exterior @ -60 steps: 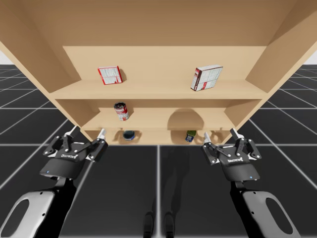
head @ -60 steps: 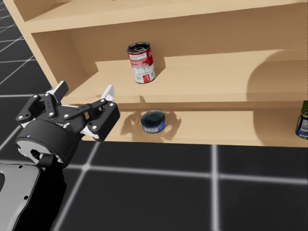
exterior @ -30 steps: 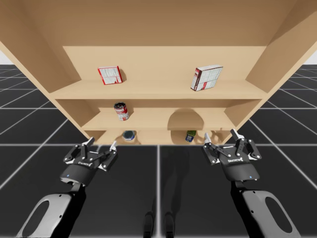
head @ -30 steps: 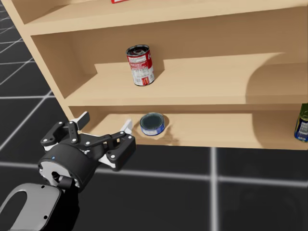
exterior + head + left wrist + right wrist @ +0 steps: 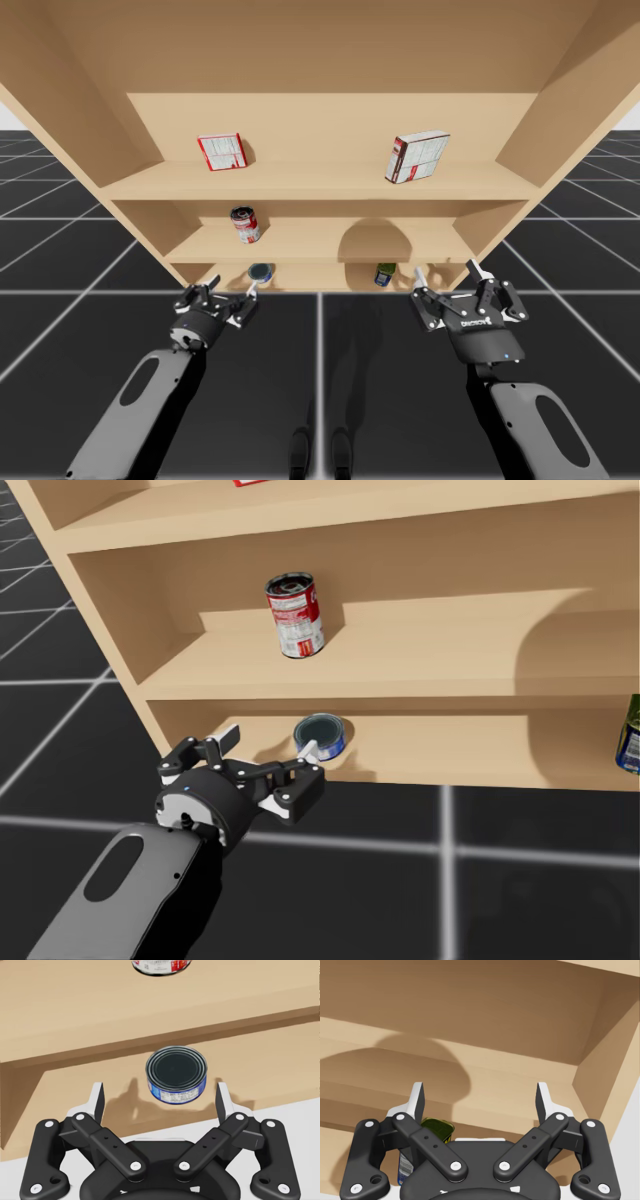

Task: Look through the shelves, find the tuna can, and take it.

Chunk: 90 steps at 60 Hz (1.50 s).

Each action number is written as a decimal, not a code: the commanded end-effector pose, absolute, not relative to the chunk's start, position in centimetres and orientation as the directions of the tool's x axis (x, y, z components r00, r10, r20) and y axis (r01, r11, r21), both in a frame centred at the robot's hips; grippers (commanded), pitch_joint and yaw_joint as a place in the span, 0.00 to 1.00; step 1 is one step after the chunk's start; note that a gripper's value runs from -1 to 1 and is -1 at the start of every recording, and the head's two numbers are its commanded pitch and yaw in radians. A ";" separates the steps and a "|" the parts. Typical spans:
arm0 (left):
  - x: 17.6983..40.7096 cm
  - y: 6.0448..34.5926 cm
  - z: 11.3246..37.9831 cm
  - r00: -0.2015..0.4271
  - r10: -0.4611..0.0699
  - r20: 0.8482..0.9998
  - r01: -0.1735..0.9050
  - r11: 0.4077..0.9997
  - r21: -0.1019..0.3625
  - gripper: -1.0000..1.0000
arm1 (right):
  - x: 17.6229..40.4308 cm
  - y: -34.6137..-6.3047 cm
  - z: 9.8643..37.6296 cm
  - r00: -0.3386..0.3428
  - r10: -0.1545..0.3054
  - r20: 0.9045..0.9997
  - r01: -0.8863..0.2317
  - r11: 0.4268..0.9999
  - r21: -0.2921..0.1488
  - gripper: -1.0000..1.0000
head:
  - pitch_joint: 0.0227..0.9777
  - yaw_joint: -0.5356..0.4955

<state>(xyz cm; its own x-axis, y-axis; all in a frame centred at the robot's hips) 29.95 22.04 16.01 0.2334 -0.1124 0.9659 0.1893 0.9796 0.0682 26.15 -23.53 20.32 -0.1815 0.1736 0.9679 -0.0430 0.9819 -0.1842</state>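
The tuna can (image 5: 176, 1074) is a low blue can with a dark lid. It stands on the bottom shelf, left of the middle (image 5: 260, 272) (image 5: 320, 736). My left gripper (image 5: 160, 1094) is open at the shelf's front edge and points at the can, which sits just ahead of its fingertips and centred between them. In the head view the left gripper (image 5: 270, 742) has one fingertip in front of the can's side. The left gripper (image 5: 230, 292) is low under the shelf front. My right gripper (image 5: 445, 270) (image 5: 480, 1092) hangs open and holds nothing, in front of the shelf's right side.
A red soup can (image 5: 245, 224) (image 5: 295, 613) stands on the middle shelf above the tuna can. A blue can with a green top (image 5: 385, 274) (image 5: 437, 1127) stands on the bottom shelf near my right gripper. Two red-and-white boxes (image 5: 221, 152) (image 5: 416, 156) lie on the top shelf.
My left arm has dropped and reached forward to the right, bringing its open gripper from the middle shelf's height down to the tuna can. The right arm has stayed put.
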 end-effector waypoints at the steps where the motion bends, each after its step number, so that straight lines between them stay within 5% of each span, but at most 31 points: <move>1: 31.6 21.0 15.4 0.253 -0.110 0.961 0.209 0.976 0.057 0.00 | 26.2 -23.6 20.3 -0.182 0.169 0.969 -0.044 0.983 -0.179 0.00 | 0.74 0.77; 41: 37.1 19.6 13.3 0.339 -0.081 0.937 0.188 0.982 0.017 0.00 | 26.3 -23.9 20.5 -0.179 0.148 0.973 -0.047 0.986 -0.159 0.00 | 0.74 0.76; 82: 39.5 19.5 10.3 0.418 -0.106 0.902 0.201 0.979 0.021 0.03 | 26.2 -24.1 20.6 -0.183 0.146 0.972 -0.045 0.987 -0.157 0.00 | 0.73 0.75; 86: 39.5 19.5 10.3 0.416 -0.108 0.903 0.204 0.979 0.023 0.33 | 26.2 -24.1 20.6 -0.184 0.146 0.972 -0.045 0.987 -0.157 0.00 | 0.73 0.75; 89: 39.4 19.5 10.4 0.410 -0.113 0.905 0.205 0.978 0.029 0.82 | 26.2 -24.1 20.6 -0.184 0.146 0.972 -0.044 0.987 -0.157 0.00 | 0.73 0.75; 90: 39.2 19.5 10.6 0.407 -0.109 0.907 0.204 0.979 0.026 0.92 | 26.2 -24.1 20.6 -0.184 0.146 0.972 -0.044 0.987 -0.156 0.00 | 0.73 0.75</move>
